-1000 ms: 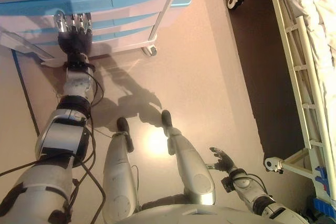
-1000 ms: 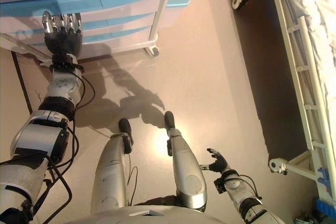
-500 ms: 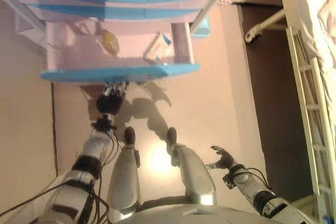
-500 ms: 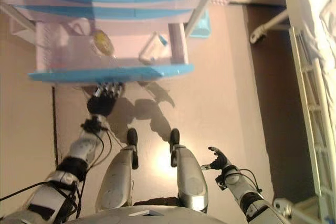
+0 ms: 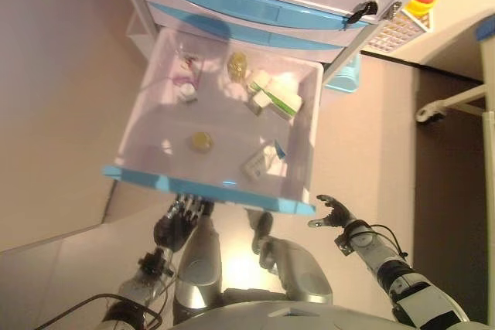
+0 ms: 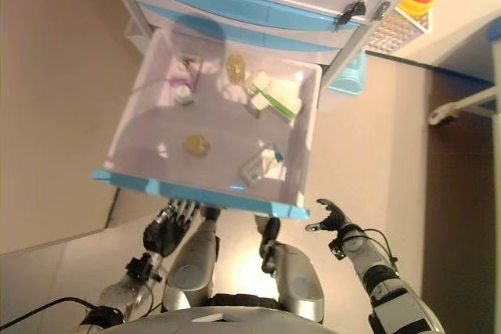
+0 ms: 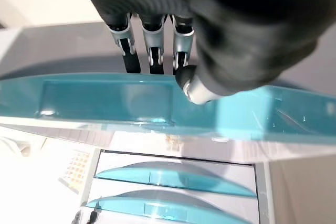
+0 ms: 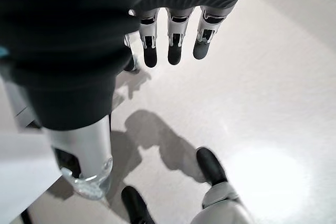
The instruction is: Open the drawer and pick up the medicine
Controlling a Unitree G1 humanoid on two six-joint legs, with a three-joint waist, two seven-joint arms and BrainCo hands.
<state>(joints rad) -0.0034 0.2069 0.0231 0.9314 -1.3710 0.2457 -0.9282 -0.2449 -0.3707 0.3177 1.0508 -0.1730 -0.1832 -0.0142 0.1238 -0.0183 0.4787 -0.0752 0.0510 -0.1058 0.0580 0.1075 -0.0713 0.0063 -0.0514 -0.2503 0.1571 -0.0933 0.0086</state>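
Observation:
The white drawer with a blue front (image 5: pixel 209 191) is pulled far out of the cabinet. Inside lie a green-and-white medicine box (image 5: pixel 274 100), a smaller box (image 5: pixel 261 161) near the front, a round yellow bottle (image 5: pixel 202 141), another yellow bottle (image 5: pixel 237 63) at the back and a small item (image 5: pixel 186 92). My left hand (image 5: pixel 174 226) is under the drawer front; in the left wrist view its fingers (image 7: pixel 152 40) reach behind the blue front (image 7: pixel 105 100) and the thumb (image 7: pixel 191 85) presses on it. My right hand (image 5: pixel 332 214) hangs open and empty at the lower right, fingers (image 8: pixel 176 45) relaxed above the floor.
The cabinet's two upper blue drawers (image 5: pixel 255 9) are closed. A white mesh basket (image 5: pixel 394 28) hangs on the cabinet's right side, with a blue bin (image 5: pixel 346 79) below it. A white bed-frame leg (image 5: pixel 456 102) stands at the right. A wall runs along the left.
The drawer has come much further out and its contents now show in full. The camera has shifted a lot. My left hand stays at the drawer front; the right hand has moved and turned, still open and empty.

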